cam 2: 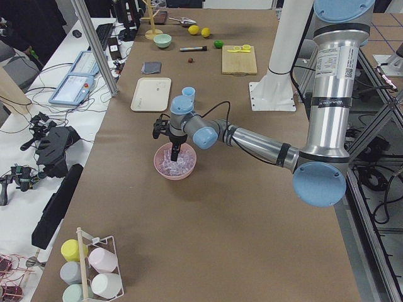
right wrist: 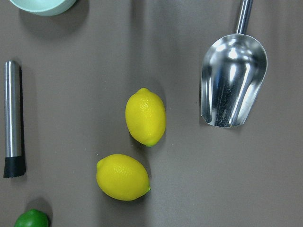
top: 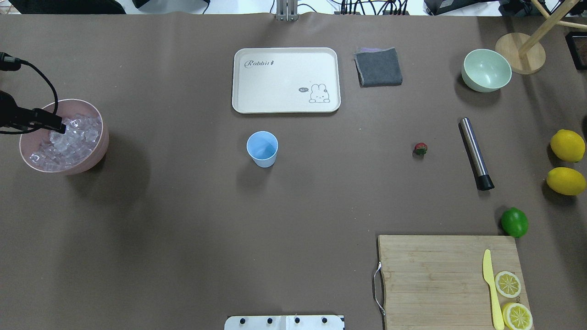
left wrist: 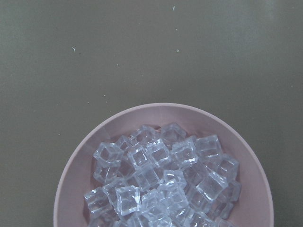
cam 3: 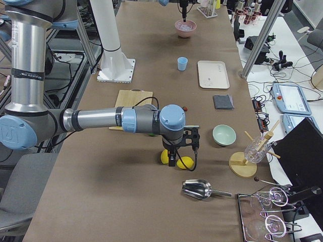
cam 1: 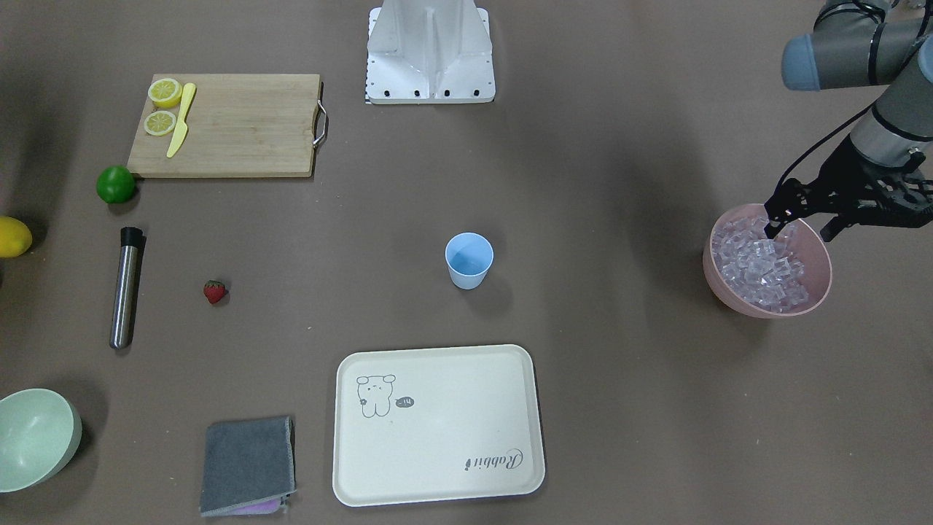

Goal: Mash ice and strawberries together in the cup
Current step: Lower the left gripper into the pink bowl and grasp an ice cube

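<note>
My left pincer (cam 1: 773, 227) dips into the ice (cam 1: 762, 266) in the pink bowl (cam 1: 729, 297) (I cannot tell its grip, nor the right pincer's (cam 3: 174, 160)). The cup (cam 1: 469, 260) stands mid table (cam 1: 619, 364); the strawberry (cam 1: 214, 292) lies well apart.

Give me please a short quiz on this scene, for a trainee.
1. True or false: the cup holds ice.
2. Where is the left gripper? A: at the pink bowl. B: over the tray. C: over the board.
3. How many whole lemons lie on the table?

Key: 1 false, the cup looks empty; 2 A; 3 two.
</note>
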Available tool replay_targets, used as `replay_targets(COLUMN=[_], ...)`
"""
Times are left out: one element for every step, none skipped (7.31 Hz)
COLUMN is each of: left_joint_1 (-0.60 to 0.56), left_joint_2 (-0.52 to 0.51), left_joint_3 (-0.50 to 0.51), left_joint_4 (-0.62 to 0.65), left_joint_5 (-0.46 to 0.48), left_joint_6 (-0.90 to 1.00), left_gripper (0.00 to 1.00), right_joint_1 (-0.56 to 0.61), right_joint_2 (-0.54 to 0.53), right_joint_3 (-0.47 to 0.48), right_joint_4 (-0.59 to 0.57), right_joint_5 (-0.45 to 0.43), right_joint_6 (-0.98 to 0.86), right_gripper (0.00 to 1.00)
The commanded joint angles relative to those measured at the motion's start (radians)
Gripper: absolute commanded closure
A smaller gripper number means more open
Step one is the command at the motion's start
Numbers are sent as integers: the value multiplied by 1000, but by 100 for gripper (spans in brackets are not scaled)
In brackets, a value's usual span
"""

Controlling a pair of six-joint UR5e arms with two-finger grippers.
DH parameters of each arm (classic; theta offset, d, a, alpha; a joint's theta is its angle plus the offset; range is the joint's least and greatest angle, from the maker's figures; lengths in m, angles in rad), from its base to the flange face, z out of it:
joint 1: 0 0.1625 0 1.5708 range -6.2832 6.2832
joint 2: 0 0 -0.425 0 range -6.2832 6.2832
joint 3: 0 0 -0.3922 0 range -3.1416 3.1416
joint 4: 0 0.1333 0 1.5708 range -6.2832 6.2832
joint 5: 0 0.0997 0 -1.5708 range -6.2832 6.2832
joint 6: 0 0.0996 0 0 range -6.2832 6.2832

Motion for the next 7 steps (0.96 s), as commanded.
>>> replay_targets(left_joint_1=[30,39,47,48,54,56,56], left_joint_2=[-4,-4,-6,-9,-7,-9,-7], left_joint_3=[20,25,32,40,51,78,94], left_joint_4=[-2,-3,-3,-3,-18,-53,-77], left_joint_5=[11,12,12,12,12,12,12], left_joint_6=[-6,-5,-2,7,8,8,8], left_gripper=[5,5,5,7,7,14,22], right_joint_1=[0,0,0,0,0,0,0], right_joint_2=[0,0,0,0,0,0,0], right_joint_3=[0,0,0,0,0,1,2], right_joint_4=[0,1,0,1,1,1,1], right_joint_5=[0,0,0,0,0,0,0], right_joint_6=[0,0,0,0,0,0,0], right_gripper=[0,0,0,0,0,0,0])
